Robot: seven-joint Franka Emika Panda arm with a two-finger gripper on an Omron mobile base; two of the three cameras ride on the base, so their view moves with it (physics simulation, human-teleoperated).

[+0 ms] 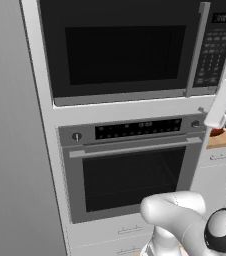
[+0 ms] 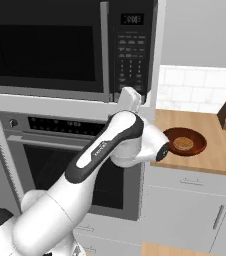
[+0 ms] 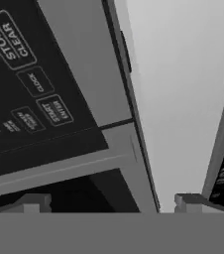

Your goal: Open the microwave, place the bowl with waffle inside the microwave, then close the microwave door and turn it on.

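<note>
The microwave (image 1: 130, 50) sits built-in above the steel oven (image 1: 130, 170), with the microwave door (image 1: 120, 47) flush shut and its vertical bar handle (image 1: 197, 47) right at the edge of the keypad panel (image 2: 132, 55). The gripper (image 3: 106, 201) is spread wide and holding nothing, parked close under the keypad's lower right corner. The bowl with waffle (image 2: 185, 141) sits on the wooden counter (image 2: 220, 150) to the right, near the front edge, with bare counter around it.
</note>
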